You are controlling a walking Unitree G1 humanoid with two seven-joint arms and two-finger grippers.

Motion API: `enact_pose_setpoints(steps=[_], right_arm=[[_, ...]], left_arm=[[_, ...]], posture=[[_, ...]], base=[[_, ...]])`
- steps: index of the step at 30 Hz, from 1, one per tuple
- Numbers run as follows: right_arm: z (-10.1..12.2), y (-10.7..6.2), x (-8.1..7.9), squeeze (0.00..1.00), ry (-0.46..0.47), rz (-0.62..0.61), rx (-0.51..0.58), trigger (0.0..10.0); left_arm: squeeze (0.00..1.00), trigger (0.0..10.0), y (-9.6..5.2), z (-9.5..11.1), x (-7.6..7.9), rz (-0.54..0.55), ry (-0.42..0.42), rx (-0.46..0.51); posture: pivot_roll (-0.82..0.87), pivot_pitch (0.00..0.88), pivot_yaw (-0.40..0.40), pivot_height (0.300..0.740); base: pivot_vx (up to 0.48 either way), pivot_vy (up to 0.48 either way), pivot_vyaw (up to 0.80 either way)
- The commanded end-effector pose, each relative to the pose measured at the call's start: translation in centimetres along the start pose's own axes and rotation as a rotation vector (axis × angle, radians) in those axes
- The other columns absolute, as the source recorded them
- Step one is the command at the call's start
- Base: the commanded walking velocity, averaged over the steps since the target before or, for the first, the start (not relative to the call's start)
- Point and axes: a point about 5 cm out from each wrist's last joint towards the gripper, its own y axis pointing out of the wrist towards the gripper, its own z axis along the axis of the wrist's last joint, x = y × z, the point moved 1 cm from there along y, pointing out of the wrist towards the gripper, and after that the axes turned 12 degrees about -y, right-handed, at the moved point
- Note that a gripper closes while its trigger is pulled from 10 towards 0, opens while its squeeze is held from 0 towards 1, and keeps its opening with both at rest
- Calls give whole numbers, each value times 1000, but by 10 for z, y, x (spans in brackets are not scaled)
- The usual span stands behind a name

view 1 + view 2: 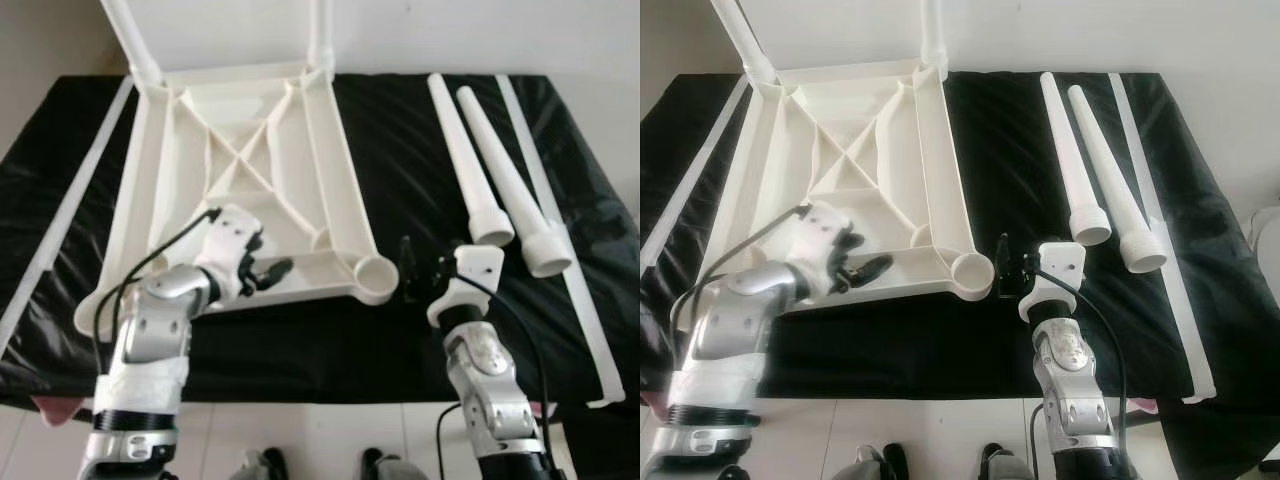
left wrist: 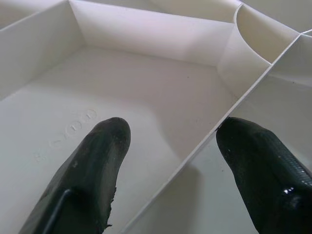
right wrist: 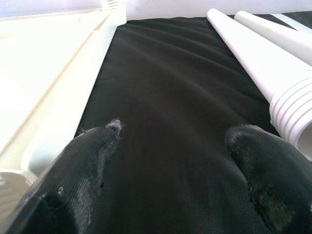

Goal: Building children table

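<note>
A white plastic table top point(image 1: 335, 170) lies upside down on a black cloth. Two legs point(image 1: 125, 30) stand in its far corners. Two loose white legs point(image 1: 465, 150) lie side by side to the right, threaded ends toward me. My left gripper point(image 1: 270, 270) is open over the top's near edge, its fingers point(image 2: 92, 161) straddling a thin rib point(image 2: 219, 131). My right gripper point(image 1: 422, 275) is open just above the cloth, between the empty near-right corner socket point(image 1: 375, 275) and the nearer loose leg point(image 3: 253, 53), holding nothing.
A long white strip point(image 1: 70, 210) lies along the cloth's left side and another point(image 1: 560, 220) along the right, past the loose legs. The cloth's front edge drops to a tiled floor point(image 1: 320, 430). A pale wall stands behind.
</note>
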Motion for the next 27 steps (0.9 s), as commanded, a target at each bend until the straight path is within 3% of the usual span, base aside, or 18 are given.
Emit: enact_pose_setpoints(steps=[1,4,5,10,14,17,22,24,27], right_arm=[[-5,-2,-3,0,-4,11,-15,10000],[-5,-2,-2,0,-5,12,-14,10000],[-4,-1,-2,0,-5,13,-13,10000],[-3,0,-2,0,-6,15,-10,10000],[-3,0,-2,0,-7,13,-9,10000],[-2,0,-1,0,-7,12,-8,10000],[-3,-2,0,0,-8,2,-11,10000],[-3,-1,1,0,-8,-1,-12,10000],[-2,0,0,0,-7,2,-10,10000]], left_arm=[[1000,10000,-3,-16,-5,22,-1,-60],[1000,10000,-5,-12,-4,-18,17,-34],[0,10000,-7,-10,-4,-47,28,-29],[0,10000,-9,-11,-7,-67,74,-59],[0,10000,-6,-22,-19,20,43,-149],[0,10000,-5,-24,-22,59,41,-162],[0,10000,-2,-35,-40,294,-59,-202],[0,10000,-5,-34,-55,450,-137,-171],[0,10000,-9,-31,-63,546,-159,-144]], posture=[[-81,195,56,740],[-81,194,56,740],[-80,193,54,740],[-78,195,53,740],[-80,198,53,740],[-83,201,55,740],[-85,203,55,740],[-82,201,57,740],[-82,204,58,740]], base=[[0,0,0],[0,0,0],[0,0,0],[0,0,0],[0,0,0],[0,0,0],[0,0,0],[0,0,0],[0,0,0]])
